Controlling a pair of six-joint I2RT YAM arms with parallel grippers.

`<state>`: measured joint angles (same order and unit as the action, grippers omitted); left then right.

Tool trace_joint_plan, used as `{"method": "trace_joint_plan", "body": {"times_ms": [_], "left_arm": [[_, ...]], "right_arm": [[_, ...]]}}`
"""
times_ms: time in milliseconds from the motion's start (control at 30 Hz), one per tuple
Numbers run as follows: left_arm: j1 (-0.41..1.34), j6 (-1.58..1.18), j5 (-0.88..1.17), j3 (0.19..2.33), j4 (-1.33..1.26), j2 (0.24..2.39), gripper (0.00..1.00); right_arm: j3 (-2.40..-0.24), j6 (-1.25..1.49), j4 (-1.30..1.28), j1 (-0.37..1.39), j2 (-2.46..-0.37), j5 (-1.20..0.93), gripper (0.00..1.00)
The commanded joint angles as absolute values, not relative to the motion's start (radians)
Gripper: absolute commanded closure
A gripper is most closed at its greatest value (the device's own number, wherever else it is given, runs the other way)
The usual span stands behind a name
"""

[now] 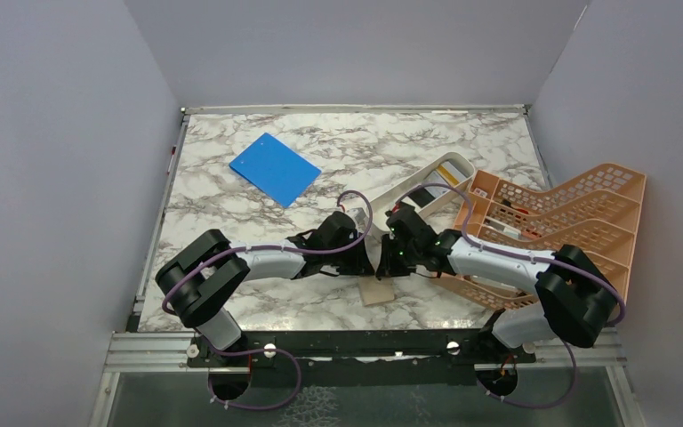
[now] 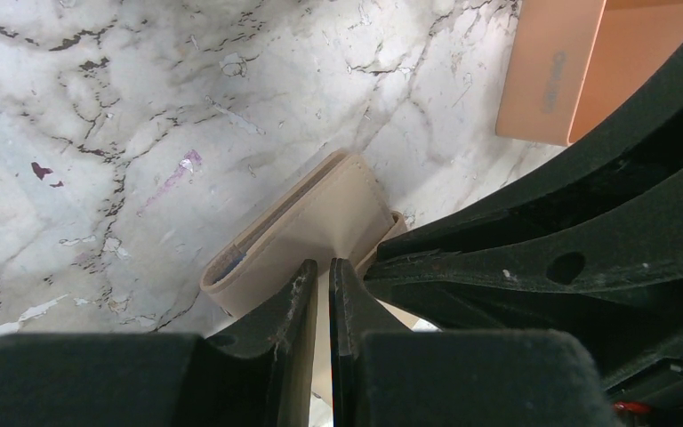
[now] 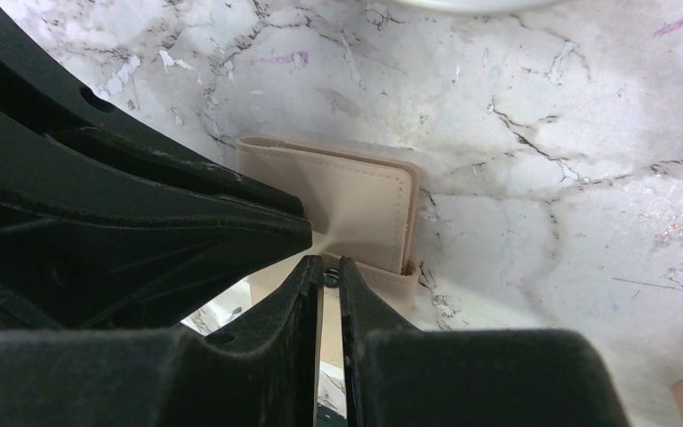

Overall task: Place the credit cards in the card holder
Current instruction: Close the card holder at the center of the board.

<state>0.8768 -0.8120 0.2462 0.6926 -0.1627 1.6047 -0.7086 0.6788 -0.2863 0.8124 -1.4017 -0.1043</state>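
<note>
One tan card holder (image 2: 320, 213), two grippers. Left gripper (image 2: 323, 271) jaws almost closed, empty; right gripper (image 3: 330, 269) jaws almost closed, empty. The holder lies just ahead of both sets of tips.

A white marble desk with grey and brown lines (image 1: 222, 213) fills the middle of the view from above. Three plain pale grey walls stand around it: the left wall (image 1: 53, 178), the back wall (image 1: 356, 53) and the right wall (image 1: 640, 80). A thin silver metal strip (image 1: 356, 109) runs along the far edge of the desk, under the back wall. A thick black rail, silver only at its ends, runs along the near edge. Below it lies a dark grey patch (image 1: 365, 405); I cannot tell what it is. The light is soft and even. Close up, the desk has a small purple smudge (image 2: 187, 165) and a tiny dark red spot (image 2: 40, 169).
</note>
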Motion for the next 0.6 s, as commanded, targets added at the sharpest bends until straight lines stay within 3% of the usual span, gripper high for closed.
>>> {"method": "trace_joint_plan", "body": {"times_ms": [0,567], "left_arm": [[0.878,-0.810,0.254,0.676,-0.149,1.635,0.86],[0.878,-0.813,0.249,0.668,-0.151,1.634,0.86]], "right_arm": [[-0.688,0.667,-0.273,0.821,-1.414,-0.131,0.83],[-0.664,0.681,-0.272,0.861,-1.408,-0.096,0.87]]}}
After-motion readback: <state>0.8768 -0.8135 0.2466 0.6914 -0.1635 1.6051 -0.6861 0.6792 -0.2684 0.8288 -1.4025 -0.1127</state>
